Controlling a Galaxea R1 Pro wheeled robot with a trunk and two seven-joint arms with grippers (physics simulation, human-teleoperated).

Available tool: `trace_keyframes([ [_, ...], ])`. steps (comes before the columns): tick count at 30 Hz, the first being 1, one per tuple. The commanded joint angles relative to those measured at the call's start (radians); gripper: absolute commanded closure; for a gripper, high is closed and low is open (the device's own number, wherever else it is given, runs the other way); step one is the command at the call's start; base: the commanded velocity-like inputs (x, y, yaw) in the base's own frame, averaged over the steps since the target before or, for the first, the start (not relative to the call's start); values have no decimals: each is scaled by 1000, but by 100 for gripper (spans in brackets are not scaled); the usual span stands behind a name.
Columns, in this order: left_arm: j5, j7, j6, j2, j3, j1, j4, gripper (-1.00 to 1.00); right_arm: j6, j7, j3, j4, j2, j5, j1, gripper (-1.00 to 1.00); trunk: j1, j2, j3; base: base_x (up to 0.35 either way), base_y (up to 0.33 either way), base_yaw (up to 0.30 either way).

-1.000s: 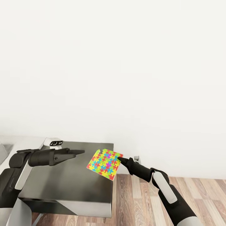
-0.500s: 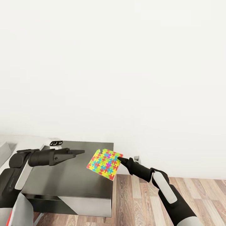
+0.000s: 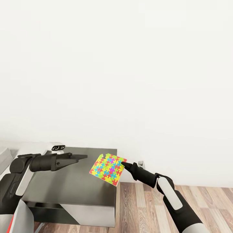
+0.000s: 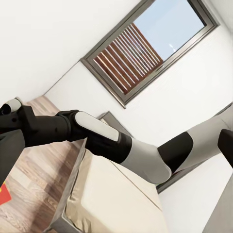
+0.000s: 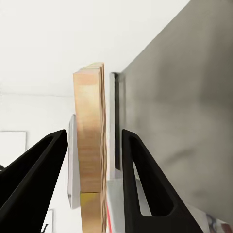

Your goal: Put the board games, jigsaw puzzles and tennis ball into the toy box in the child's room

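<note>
The right end effector (image 3: 123, 164) holds a jigsaw puzzle (image 3: 107, 169) by its right edge, the flat piece tilted in the air over the right part of the dark grey surface (image 3: 74, 184). A white wall (image 3: 129, 81) stands just behind the surface, and wood-plank floor (image 3: 194, 204) lies to its right. The left end effector (image 3: 84, 157) hovers over the left part of the surface, well apart from the puzzle, its fingers wide open with nothing between them. At the far left, a strip of white surface (image 3: 19, 145) adjoins the dark one, and a light grey edge (image 3: 5, 155) shows there; what it belongs to cannot be told.

The right wrist view shows the puzzle (image 5: 91, 145) edge-on, a pale wooden thickness between the two black fingers (image 5: 141, 179), with gaps visible on both sides at this angle, and the grey surface (image 5: 184, 97) beyond.

The left wrist view looks across the room: the right arm (image 4: 97, 141) crosses in front of the bed (image 4: 107, 199) with its beige mattress, and a dark-framed window (image 4: 145, 46) with wooden slats sits in the wall.
</note>
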Motion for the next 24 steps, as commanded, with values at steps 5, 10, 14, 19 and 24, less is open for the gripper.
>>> trace_keyframes([
  [5,0,-4,11,0,0,-1,0,-100,2,3,1,0,-1,2,-1,100,1,-2,6,0,0,0],
  [10,0,-4,11,1,-1,-1,0,-100,2,3,1,0,0,2,-1,100,1,-2,15,0,0,0],
  [14,0,-4,11,0,-2,-1,0,-100,2,3,1,0,0,2,-1,100,1,-2,21,0,0,0],
  [19,0,-4,10,1,-2,-1,0,-100,2,3,1,0,0,2,-1,100,1,-2,30,0,0,0],
  [24,0,-4,9,1,-2,-1,0,-100,2,3,1,0,-1,2,-1,100,1,-2,38,0,0,0],
])
